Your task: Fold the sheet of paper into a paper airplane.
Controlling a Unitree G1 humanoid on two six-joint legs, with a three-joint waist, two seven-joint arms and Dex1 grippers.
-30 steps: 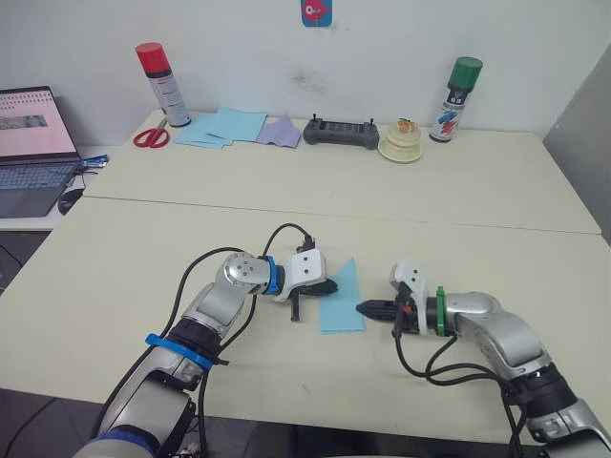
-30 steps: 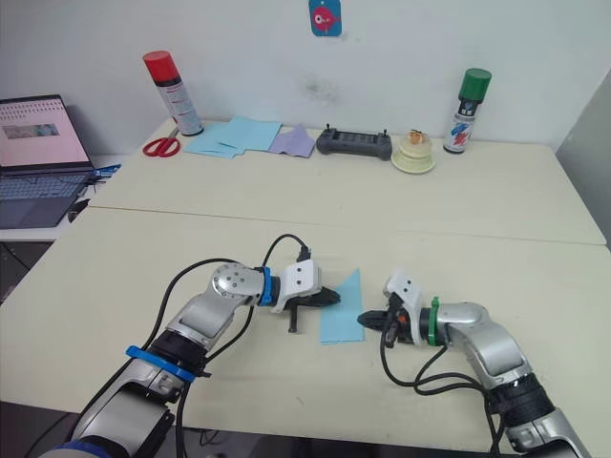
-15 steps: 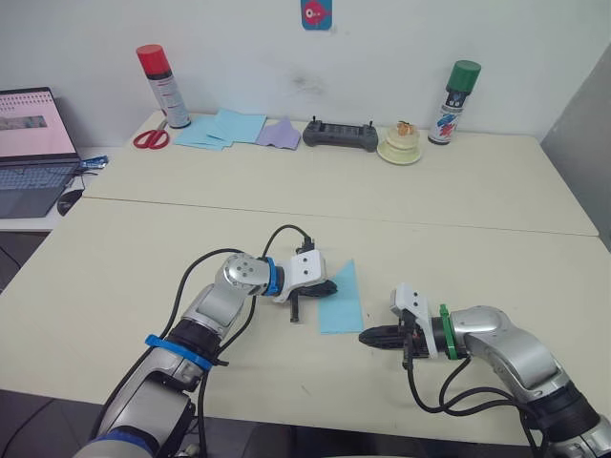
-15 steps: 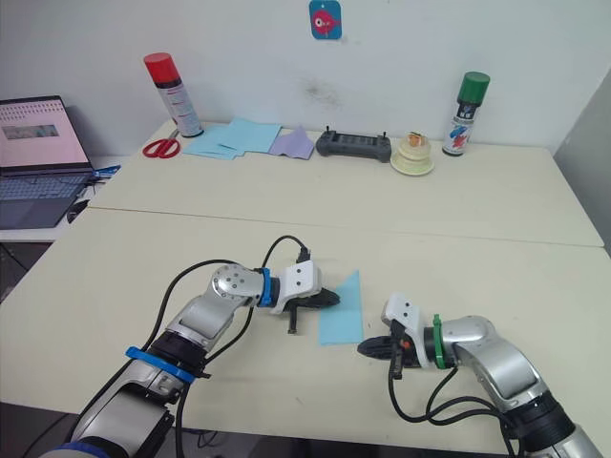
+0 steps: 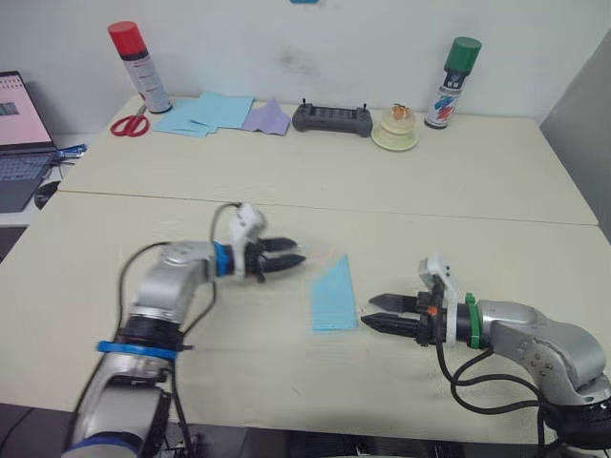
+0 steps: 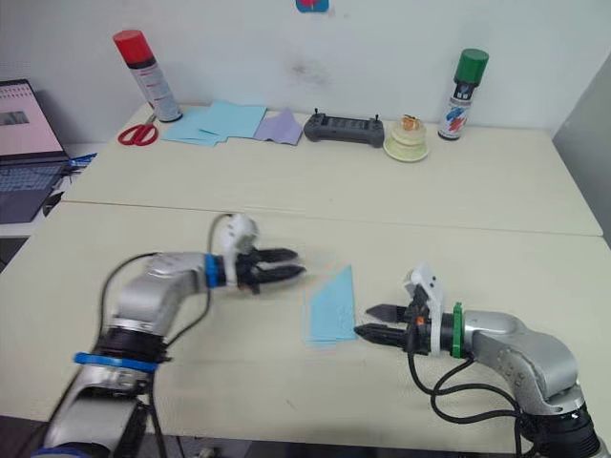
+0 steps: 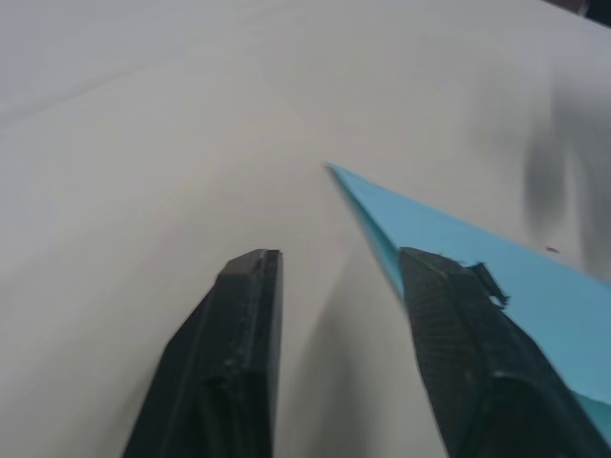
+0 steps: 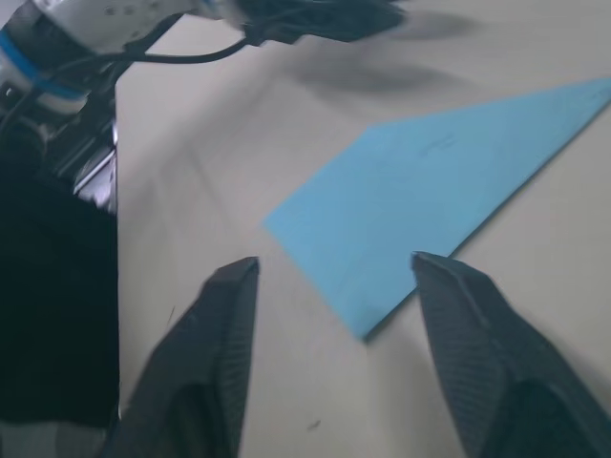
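Observation:
The sheet of paper (image 5: 333, 294) lies flat on the near table as a light blue folded shape, pointed at its far end. Just left of that point hovers my left gripper (image 5: 297, 252), open and holding nothing. In the left wrist view its fingers (image 7: 250, 286) stand apart, with the paper's point (image 7: 430, 224) beside one of them. My right gripper (image 5: 366, 312) is open at the paper's near right corner, holding nothing. The right wrist view shows the paper's corner (image 8: 430, 181) just ahead of that gripper's spread fingers (image 8: 229, 296).
Along the back of the far table stand a red-capped spray can (image 5: 134, 67), scissors (image 5: 125, 124), a pile of blue sheets (image 5: 205, 112), a lavender sheet (image 5: 267, 117), a black controller (image 5: 331, 117), a cream roll (image 5: 394, 134) and a green-capped can (image 5: 452, 81). A laptop (image 5: 17, 143) sits far left.
Both grippers have gone from shut to open. My left gripper has come off the paper's left edge and drawn back to the left. The camera has tilted down.

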